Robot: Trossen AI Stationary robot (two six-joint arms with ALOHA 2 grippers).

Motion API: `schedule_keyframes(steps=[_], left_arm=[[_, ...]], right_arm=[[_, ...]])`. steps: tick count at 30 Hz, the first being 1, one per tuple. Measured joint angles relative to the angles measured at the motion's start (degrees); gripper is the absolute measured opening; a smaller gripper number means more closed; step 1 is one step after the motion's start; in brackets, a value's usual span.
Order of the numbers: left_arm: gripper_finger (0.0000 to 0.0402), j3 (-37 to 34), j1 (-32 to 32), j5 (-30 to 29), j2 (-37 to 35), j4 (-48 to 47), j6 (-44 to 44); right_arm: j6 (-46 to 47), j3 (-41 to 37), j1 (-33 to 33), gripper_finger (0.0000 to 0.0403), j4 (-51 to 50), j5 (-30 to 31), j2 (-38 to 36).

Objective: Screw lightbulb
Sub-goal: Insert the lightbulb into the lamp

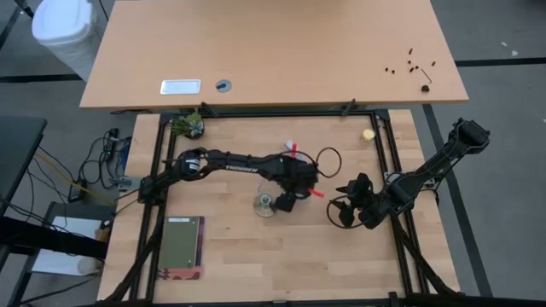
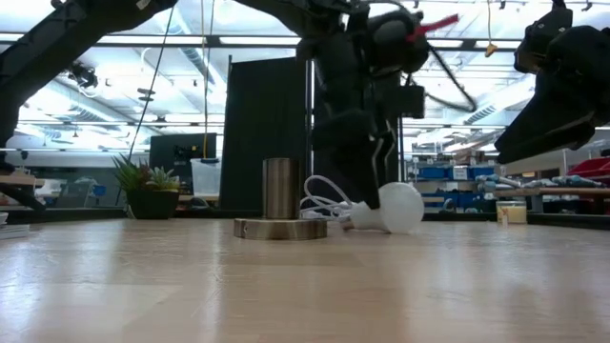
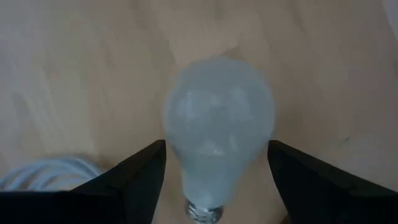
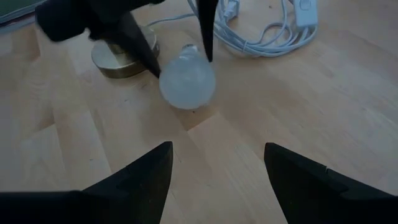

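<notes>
Left gripper [image 1: 285, 202] hung low over the middle of the pale wooden table [image 1: 281, 264], its two dark fingers [image 3: 140, 171] spread apart on either side of the small white frosted lightbulb [image 3: 217, 121]; in the left wrist view a thin strip of table showed between each finger and the glass, so the bulb was straddled, not clamped. That lightbulb [image 2: 398, 208] lay on its side on the table, its pale grey screw base [image 3: 203, 211] pointing back toward the gripper's palm. In the low view it rested just beside the round brass-coloured disc socket base [image 2: 280, 229] with its upright metal cylinder [image 2: 279, 189], and whether the two touched could not be told. Behind them, loops of white cord [image 4: 261, 37] were coiled on the table. Right gripper [image 1: 346, 207] hovered to the right of the bulb, clear of it, its own dark fingers [image 4: 140, 177] standing wide and empty, aimed toward the bulb [image 4: 187, 82] and the other arm. Near the far right corner of the table sat a tiny yellowish cylinder [image 1: 368, 134], and a small green potted plant [image 1: 188, 126] stood at the far left corner. A flat olive-green rectangular book [image 1: 182, 246] lay near the front left.
</notes>
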Motion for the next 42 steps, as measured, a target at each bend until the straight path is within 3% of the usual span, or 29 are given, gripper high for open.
schedule_keyframes(steps=[4, 29, 34, 42], left_arm=[[0.0286, 0.0, -0.8, -4.3, 0.2, 3.0, 0.2], [0.0298, -4.3, -0.4, 0.9, 0.3, 13.0, -2.8], [0.0277, -4.3, -0.4, 1.1, 0.3, 13.5, -2.8], [0.0206, -4.3, -0.4, 1.6, 0.3, 13.5, -3.2]], right_arm=[[0.0, 0.0, 0.0, 0.0263, 0.0, 0.0, 0.0], [-0.4, 0.0, 0.0, 0.0263, 1.4, 0.0, 0.0], [-0.4, 0.0, 0.1, 0.0263, 1.6, 0.0, 0.0], [-1.5, 0.0, 0.1, 0.0263, 1.9, 0.0, 0.0]])
